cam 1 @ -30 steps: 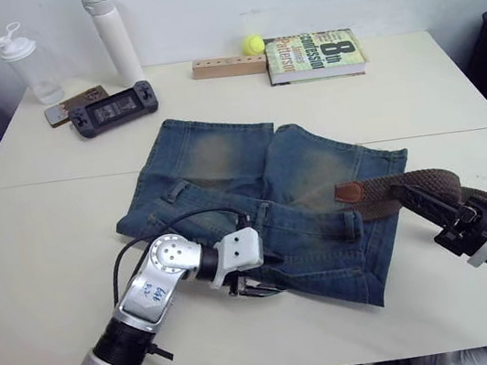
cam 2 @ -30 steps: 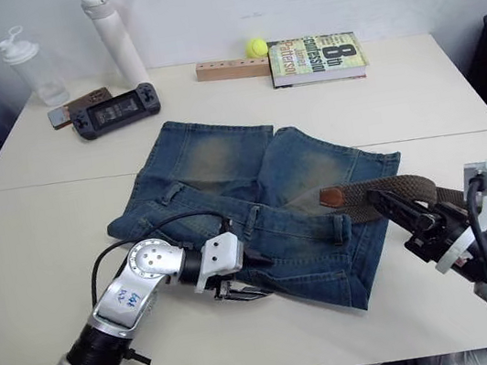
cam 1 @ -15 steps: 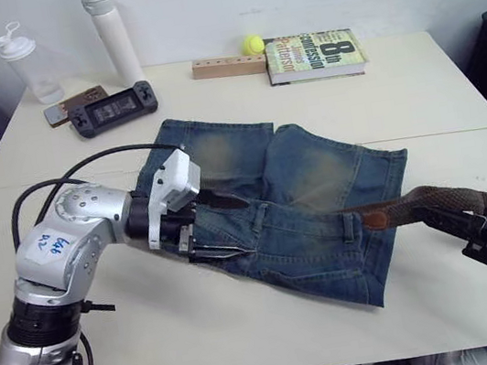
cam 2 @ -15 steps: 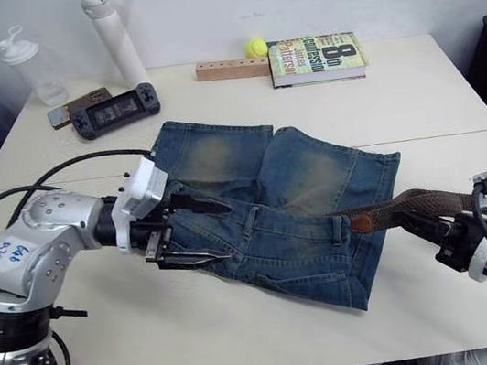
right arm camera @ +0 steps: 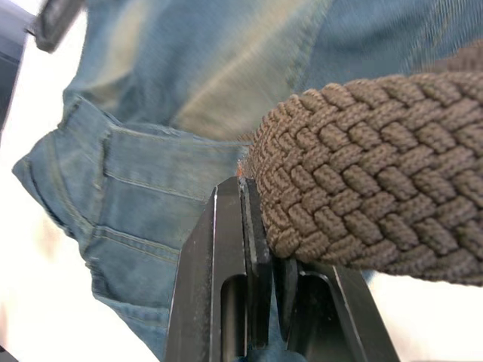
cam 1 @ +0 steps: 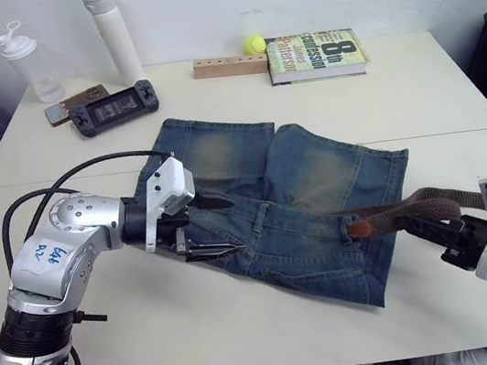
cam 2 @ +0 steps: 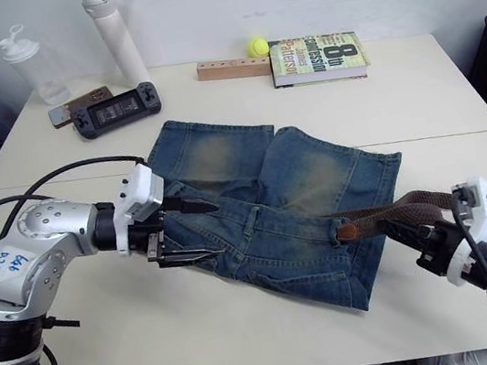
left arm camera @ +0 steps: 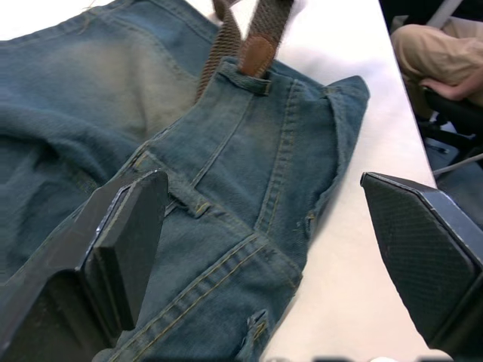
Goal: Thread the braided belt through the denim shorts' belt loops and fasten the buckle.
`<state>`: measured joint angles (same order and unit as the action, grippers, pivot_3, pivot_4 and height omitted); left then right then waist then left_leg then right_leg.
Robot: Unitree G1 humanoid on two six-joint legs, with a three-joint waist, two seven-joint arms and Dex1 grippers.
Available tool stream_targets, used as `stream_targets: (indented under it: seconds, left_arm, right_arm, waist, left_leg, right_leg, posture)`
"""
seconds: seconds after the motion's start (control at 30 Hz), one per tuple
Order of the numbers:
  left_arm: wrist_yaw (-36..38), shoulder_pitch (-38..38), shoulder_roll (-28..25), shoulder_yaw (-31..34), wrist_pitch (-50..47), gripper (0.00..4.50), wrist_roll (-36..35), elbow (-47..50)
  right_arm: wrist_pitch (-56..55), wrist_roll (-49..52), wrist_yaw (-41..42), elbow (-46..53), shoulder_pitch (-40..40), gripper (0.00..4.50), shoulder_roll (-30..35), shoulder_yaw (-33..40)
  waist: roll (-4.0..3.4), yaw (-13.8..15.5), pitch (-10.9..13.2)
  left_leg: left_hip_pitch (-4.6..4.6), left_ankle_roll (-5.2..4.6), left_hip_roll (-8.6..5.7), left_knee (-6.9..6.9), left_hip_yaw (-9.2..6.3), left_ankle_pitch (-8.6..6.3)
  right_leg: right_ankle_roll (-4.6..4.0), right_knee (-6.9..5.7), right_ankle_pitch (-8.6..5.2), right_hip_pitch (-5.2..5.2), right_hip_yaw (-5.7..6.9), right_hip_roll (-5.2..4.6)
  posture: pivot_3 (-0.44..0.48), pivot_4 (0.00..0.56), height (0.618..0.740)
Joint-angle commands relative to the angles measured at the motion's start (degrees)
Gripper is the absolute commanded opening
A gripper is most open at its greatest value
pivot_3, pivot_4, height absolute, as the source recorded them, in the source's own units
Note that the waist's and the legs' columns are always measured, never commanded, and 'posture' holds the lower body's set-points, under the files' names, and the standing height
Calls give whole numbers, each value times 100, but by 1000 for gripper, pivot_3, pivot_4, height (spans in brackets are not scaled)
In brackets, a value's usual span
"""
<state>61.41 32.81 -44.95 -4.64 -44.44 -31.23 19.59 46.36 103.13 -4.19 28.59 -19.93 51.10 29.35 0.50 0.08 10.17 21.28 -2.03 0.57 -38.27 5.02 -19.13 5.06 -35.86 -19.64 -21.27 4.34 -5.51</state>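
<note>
Brown braided belt (cam 1: 432, 202) clamped in right pincer (cam 2: 417, 245) off the denim shorts' (cam 1: 275, 205) right edge, tan tip (cam 1: 358, 229) at a belt loop (left arm camera: 249, 79). Left pincer (cam 1: 218, 226) spread wide, empty, over the shorts' left waistband on the bench (cam 1: 413, 81).

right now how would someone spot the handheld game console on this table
Start at the far left corner of the table, where a white bottle stands. Just in front of it lies the handheld game console: flat, dark grey, with a wide screen between two stick grips. The neighbouring brown phone is smaller and plain.
</note>
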Motion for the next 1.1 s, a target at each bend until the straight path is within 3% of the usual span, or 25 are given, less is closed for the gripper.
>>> stream_targets:
  seconds: [0.03,0.3,0.5,0.73,1.1]
  left_arm:
    - [-133,-2,40,70,31,4466,-54,257]
    - [-283,-155,25,83,5,4466,-83,395]
    - [-385,-199,67,68,-46,4466,-133,476]
    - [-437,-251,56,85,-122,4466,-199,556]
    - [-660,-251,105,118,-295,4466,-344,738]
  right_arm:
    - [-124,-64,-184,-173,283,0,-91,-20]
    - [9,-61,-255,-432,366,0,-141,87]
    - [-17,160,-473,-31,213,0,-488,-342]
    - [-136,321,-574,-70,122,0,-636,-290]
    - [-609,-644,-1026,-75,1103,0,-2167,-1692]
  waist:
    - [0,-1,0]
    - [0,-4,0]
    - [0,-5,0]
    - [0,-11,0]
    - [-3,-30,1]
  left_leg:
    - [0,0,0,0,0,0]
    - [1,3,0,0,2,2]
    - [1,3,0,1,1,1]
    - [1,3,0,1,2,1]
    - [0,8,1,2,11,5]
  right_leg:
    - [0,0,0,0,0,0]
    - [0,-5,0,-4,0,0]
    - [0,-9,0,-4,0,1]
    - [0,-8,0,-5,-2,0]
    - [-1,-13,-1,-21,-14,2]
  posture:
    - [0,150,738]
    - [0,150,738]
    - [0,150,738]
    - [0,150,738]
    - [0,150,738]
